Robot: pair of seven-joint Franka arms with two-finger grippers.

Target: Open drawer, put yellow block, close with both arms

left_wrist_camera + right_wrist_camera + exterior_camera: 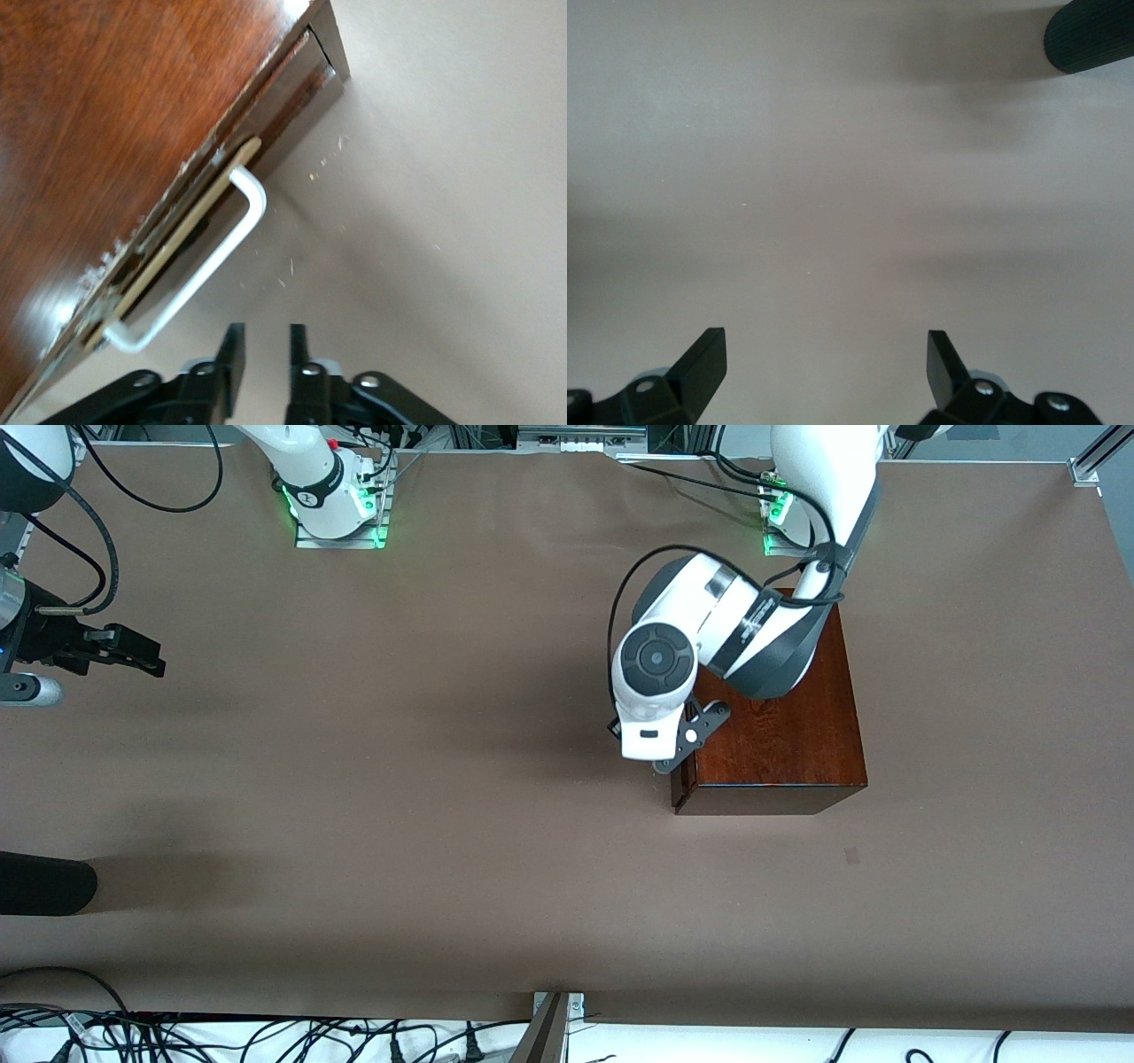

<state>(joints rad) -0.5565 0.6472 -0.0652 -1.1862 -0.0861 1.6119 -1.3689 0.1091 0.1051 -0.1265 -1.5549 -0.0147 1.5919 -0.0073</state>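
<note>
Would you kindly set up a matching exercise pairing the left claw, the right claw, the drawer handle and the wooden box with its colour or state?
Things:
1. left claw
2. right claw
3. drawer handle
4. wooden box

Descriptions:
A. glossy dark reddish-brown
B. white bar, not gripped
C. fingers wide apart over bare table
D. fingers close together, just off the handle

Pairs: 1-D, 2-C, 3-B, 4-A

No readable text, label, brand or number is seen anywhere. Faint markings are carried on the dark band of the left arm [753, 633], but they cannot be read.
</note>
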